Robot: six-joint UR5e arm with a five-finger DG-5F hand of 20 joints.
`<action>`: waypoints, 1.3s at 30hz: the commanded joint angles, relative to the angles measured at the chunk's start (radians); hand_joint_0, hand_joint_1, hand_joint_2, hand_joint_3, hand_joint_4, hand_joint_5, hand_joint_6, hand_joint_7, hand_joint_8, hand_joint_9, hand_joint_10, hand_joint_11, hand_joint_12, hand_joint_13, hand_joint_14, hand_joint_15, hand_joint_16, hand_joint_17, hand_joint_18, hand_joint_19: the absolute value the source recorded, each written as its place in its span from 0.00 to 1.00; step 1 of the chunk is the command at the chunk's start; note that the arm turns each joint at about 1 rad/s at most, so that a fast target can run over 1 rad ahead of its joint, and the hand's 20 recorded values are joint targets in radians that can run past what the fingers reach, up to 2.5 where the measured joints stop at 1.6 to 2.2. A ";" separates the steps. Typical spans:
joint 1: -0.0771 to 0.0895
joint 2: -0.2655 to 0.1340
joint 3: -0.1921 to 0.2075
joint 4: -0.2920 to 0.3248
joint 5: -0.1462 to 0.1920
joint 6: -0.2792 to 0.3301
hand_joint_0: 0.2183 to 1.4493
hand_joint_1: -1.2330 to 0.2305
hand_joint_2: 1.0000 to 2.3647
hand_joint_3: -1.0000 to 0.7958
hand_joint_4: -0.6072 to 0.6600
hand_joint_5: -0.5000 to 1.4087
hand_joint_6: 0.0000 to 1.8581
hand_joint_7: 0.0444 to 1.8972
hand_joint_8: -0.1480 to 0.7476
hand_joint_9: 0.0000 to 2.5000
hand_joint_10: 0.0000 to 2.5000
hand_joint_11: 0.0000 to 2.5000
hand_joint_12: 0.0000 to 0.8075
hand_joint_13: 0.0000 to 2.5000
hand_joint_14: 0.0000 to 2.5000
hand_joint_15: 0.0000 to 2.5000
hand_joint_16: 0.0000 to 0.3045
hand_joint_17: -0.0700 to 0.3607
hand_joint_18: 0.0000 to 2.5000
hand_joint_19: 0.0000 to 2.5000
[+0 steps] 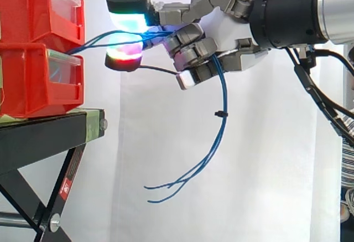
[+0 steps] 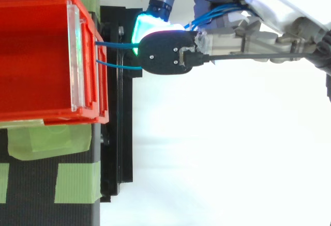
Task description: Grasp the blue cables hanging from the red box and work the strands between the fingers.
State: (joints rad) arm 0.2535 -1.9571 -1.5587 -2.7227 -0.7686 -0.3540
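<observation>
White curtain behind; I see the blue cables (image 1: 225, 92) run level from the red box (image 1: 27, 87) into my hand (image 1: 227, 31), fingers (image 1: 191, 51) clamped on them, loose ends hanging below the palm.

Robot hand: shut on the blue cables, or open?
Shut: the robot hand's pads pinch the blue cables coming from the red bin; strands pass its curled fingers and hang loose below.

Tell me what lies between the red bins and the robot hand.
Just the blue cables, stretched through open air from the red bins to the hand pinching them. Both the side and top views show this.
</observation>
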 commanded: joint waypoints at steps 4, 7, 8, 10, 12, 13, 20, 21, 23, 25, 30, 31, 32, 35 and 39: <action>0.001 0.000 0.000 0.001 0.000 -0.013 0.53 0.38 0.01 0.40 0.67 0.55 0.01 0.64 0.65 0.33 1.00 1.00 0.61 0.45 1.00 0.67 0.20 0.47 0.59 0.29; 0.001 0.000 0.000 0.005 -0.002 -0.022 0.56 0.37 0.01 0.47 0.69 0.55 0.01 0.60 0.65 0.34 1.00 1.00 0.62 0.47 1.00 0.66 0.21 0.50 0.61 0.26; 0.001 0.000 0.000 0.005 -0.002 -0.022 0.57 0.36 0.01 0.49 0.69 0.55 0.01 0.59 0.65 0.34 1.00 1.00 0.62 0.47 1.00 0.66 0.21 0.50 0.61 0.26; 0.000 0.000 0.000 0.005 -0.002 -0.022 0.58 0.36 0.01 0.54 0.70 0.55 0.01 0.58 0.64 0.34 1.00 1.00 0.62 0.47 1.00 0.66 0.22 0.51 0.61 0.26; 0.000 0.000 0.000 0.006 -0.002 -0.022 0.59 0.36 0.01 0.57 0.71 0.55 0.01 0.57 0.65 0.34 1.00 1.00 0.62 0.47 1.00 0.66 0.22 0.51 0.62 0.26; 0.000 0.000 0.000 0.006 -0.002 -0.022 0.61 0.36 0.00 0.60 0.71 0.55 0.01 0.57 0.64 0.34 1.00 1.00 0.62 0.47 1.00 0.67 0.21 0.50 0.61 0.27; 0.000 0.001 0.000 0.008 -0.002 -0.022 0.61 0.37 0.00 0.63 0.69 0.55 0.01 0.58 0.66 0.33 1.00 1.00 0.63 0.45 1.00 0.67 0.22 0.51 0.60 0.25; 0.000 0.001 0.000 0.008 -0.002 -0.022 0.61 0.37 0.00 0.64 0.69 0.54 0.01 0.59 0.67 0.31 1.00 1.00 0.64 0.45 1.00 0.67 0.23 0.52 0.59 0.23; 0.000 0.001 0.000 0.008 -0.002 -0.022 0.58 0.35 0.04 0.65 0.68 0.53 0.01 0.63 0.68 0.28 1.00 1.00 0.66 0.44 1.00 0.66 0.24 0.54 0.58 0.21; 0.000 0.001 0.000 0.008 -0.002 -0.022 0.55 0.34 0.08 0.64 0.66 0.52 0.01 0.66 0.69 0.25 1.00 1.00 0.66 0.42 1.00 0.65 0.25 0.56 0.57 0.19; 0.000 0.001 0.000 0.006 -0.002 -0.022 0.55 0.31 0.00 0.60 0.66 0.51 0.00 0.74 0.71 0.18 1.00 1.00 0.67 0.37 1.00 0.64 0.26 0.57 0.53 0.18; 0.000 0.000 0.000 0.006 -0.003 -0.022 0.54 0.30 0.00 0.59 0.65 0.50 0.00 0.77 0.72 0.18 1.00 1.00 0.67 0.37 1.00 0.65 0.25 0.57 0.52 0.18; 0.001 0.000 0.000 0.006 -0.005 -0.022 0.53 0.30 0.00 0.59 0.66 0.46 0.12 0.72 0.72 0.16 1.00 1.00 0.67 0.36 1.00 0.65 0.26 0.57 0.52 0.18; 0.000 0.000 0.000 0.006 -0.006 -0.022 0.52 0.29 0.00 0.57 0.63 0.39 0.31 0.67 0.73 0.15 1.00 1.00 0.68 0.35 1.00 0.64 0.26 0.58 0.51 0.17; 0.000 0.000 0.000 0.006 -0.006 -0.022 0.48 0.29 0.01 0.45 0.63 0.36 0.48 0.61 0.71 0.14 1.00 1.00 0.67 0.34 1.00 0.65 0.25 0.55 0.49 0.20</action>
State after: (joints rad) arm 0.2535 -1.9567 -1.5586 -2.7166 -0.7742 -0.3758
